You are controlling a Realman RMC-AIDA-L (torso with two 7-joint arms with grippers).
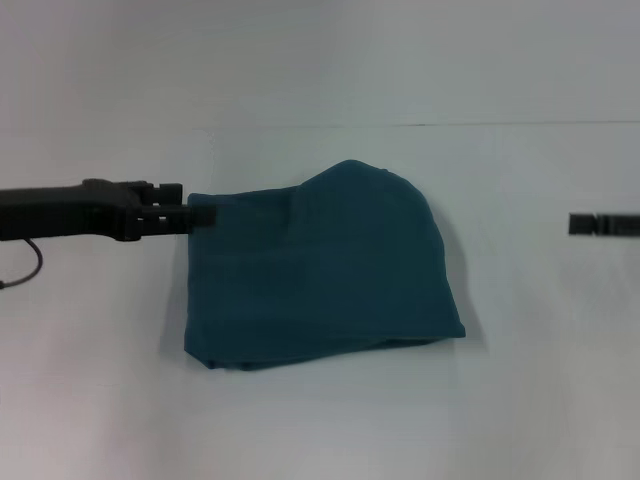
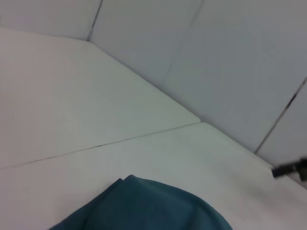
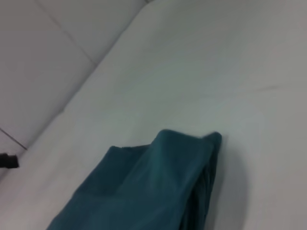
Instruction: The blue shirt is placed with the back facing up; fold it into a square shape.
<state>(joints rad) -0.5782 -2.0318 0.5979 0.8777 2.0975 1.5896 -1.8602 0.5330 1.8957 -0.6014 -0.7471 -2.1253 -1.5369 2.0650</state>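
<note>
**Mara:** Left tool (image 1: pixel 200 213) sits right at the far left corner of the blue shirt (image 1: pixel 320 270), its tip hovering well above the cloth edge. It is neither clamped on that corner nor resting there, and the left wrist view shows no fingers at all.

**Ivo:** And the shirt itself?

**Mara:** It lies in the middle of the white table (image 1: pixel 320 430), already folded into a compact bundle, plain side up. The near and left edges run fairly straight; the far right side bulges into a rounded hump.

**Ivo:** So the shape is close to square, not quite there?

**Mara:** That is my reading. To do this step well, the corner should be held low and drawn flat, so the layers do not slide apart. The hump probably needs smoothing or tucking toward the centre.

**Ivo:** The other arm?

**Mara:** Right tool (image 1: pixel 603 225) hangs well apart from the shirt at the right edge of the head view; I cannot tell whether it is together or apart.
</note>
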